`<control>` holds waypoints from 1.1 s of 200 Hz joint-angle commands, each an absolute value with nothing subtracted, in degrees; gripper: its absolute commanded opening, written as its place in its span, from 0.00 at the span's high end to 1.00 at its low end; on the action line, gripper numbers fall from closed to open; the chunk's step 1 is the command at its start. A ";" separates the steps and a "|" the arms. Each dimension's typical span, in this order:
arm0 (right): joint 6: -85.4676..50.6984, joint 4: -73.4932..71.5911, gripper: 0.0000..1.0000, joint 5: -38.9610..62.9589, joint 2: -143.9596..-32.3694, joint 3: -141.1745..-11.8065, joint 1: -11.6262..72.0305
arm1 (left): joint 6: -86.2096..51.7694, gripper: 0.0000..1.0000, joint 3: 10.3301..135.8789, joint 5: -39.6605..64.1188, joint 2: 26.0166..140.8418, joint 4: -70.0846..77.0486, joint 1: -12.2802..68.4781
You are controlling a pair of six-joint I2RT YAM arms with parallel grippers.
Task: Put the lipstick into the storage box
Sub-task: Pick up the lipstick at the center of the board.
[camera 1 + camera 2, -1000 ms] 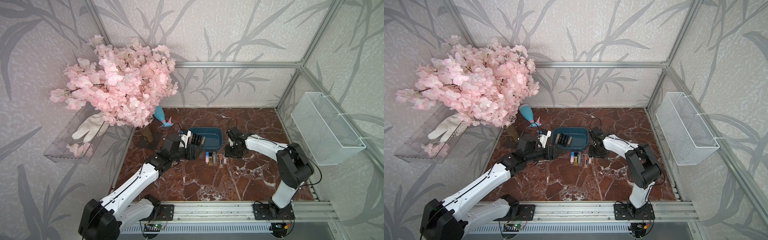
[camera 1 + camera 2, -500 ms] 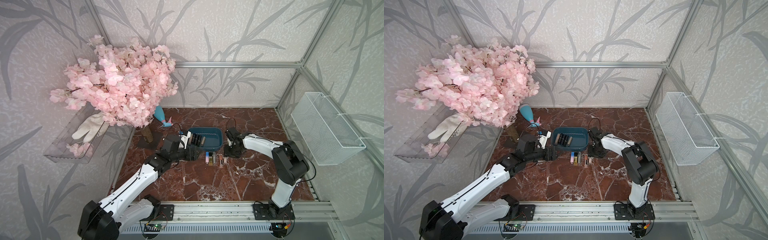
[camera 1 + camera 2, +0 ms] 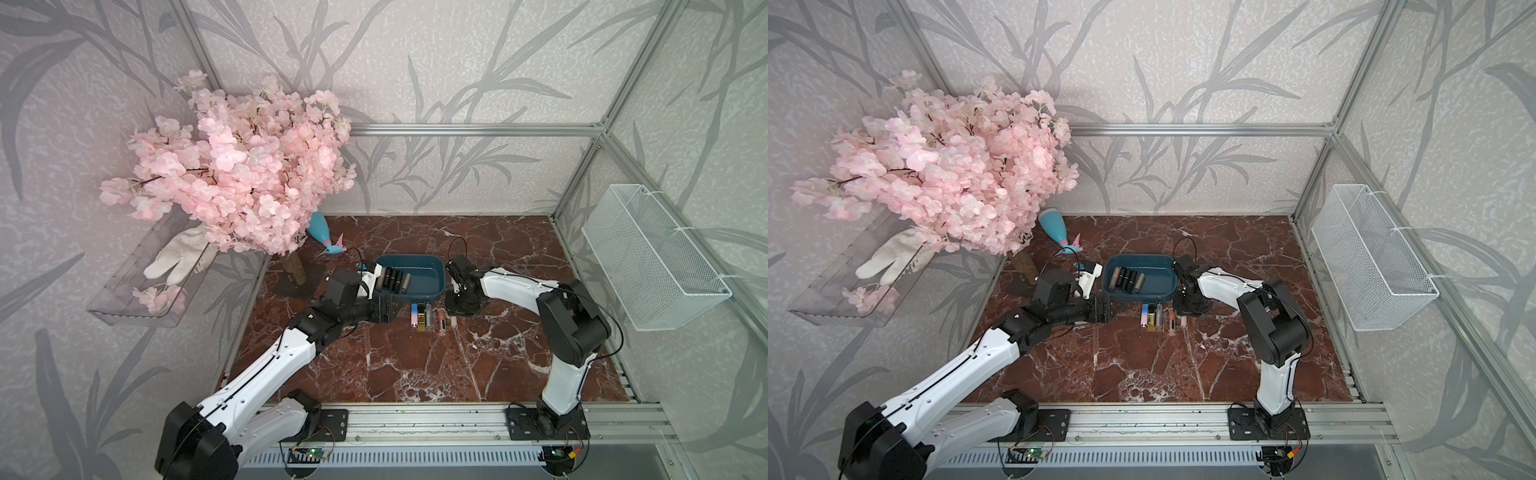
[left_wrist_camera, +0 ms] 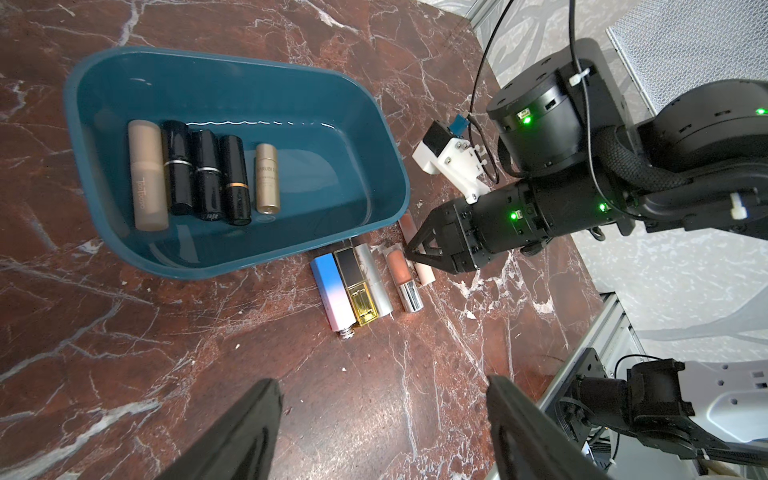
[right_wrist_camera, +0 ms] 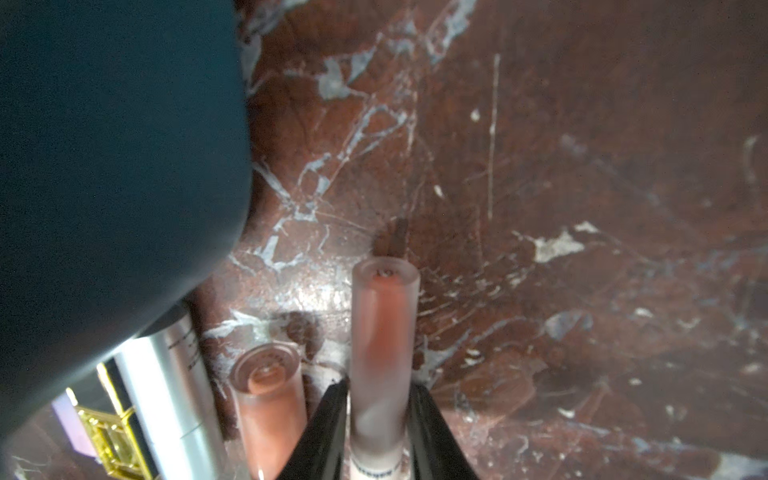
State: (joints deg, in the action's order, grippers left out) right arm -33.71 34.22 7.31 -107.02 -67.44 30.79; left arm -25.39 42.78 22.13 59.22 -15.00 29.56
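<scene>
The dark teal storage box (image 3: 409, 258) (image 3: 1138, 258) (image 4: 232, 62) sits mid-table with several lipsticks (image 4: 199, 178) lying in its left half. In front of it is a row of lipsticks (image 4: 355, 286) on the marble. At the row's right end lies a slim frosted pink lipstick (image 5: 382, 332) (image 4: 426, 274) (image 3: 453, 320). My right gripper (image 5: 380, 399) (image 4: 415, 255) (image 3: 455, 311) is down on the table, its jaws pressed against both sides of that tube. My left gripper (image 4: 382, 386) (image 3: 388, 309) hovers open and empty left of the row.
The box wall (image 5: 116, 145) is close beside the right gripper. A peach gloss tube (image 5: 266, 399) lies right next to the gripped one. A pink blossom tree (image 3: 249, 166), a blue spray bottle, an acrylic tray (image 3: 145, 282) and a wire basket (image 3: 652, 257) line the sides.
The right gripper's jaws have closed onto the slim pink lipstick at the row's right end. The left arm has not moved.
</scene>
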 commanded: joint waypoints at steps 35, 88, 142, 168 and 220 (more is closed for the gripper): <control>-32.96 35.56 0.78 6.06 -107.11 -68.03 31.11 | -23.91 0.20 43.85 21.05 57.48 -15.66 29.40; -31.93 38.76 0.78 5.21 -102.34 -68.29 31.02 | -23.47 0.19 42.94 15.64 53.85 -15.44 29.44; -30.42 44.96 0.79 3.74 -94.95 -71.31 30.28 | -24.20 0.18 42.44 14.15 52.30 -14.24 29.34; -29.89 48.80 0.79 3.93 -93.47 -76.55 30.21 | -25.37 0.11 42.79 14.41 51.95 -13.88 29.33; -28.66 53.63 0.79 8.27 -96.53 -91.02 29.98 | -25.60 0.00 45.54 14.54 50.97 -15.99 29.29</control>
State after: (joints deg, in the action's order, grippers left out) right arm -29.87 49.60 5.67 -95.20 -85.65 30.37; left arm -25.58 42.89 15.00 52.29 -15.03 29.54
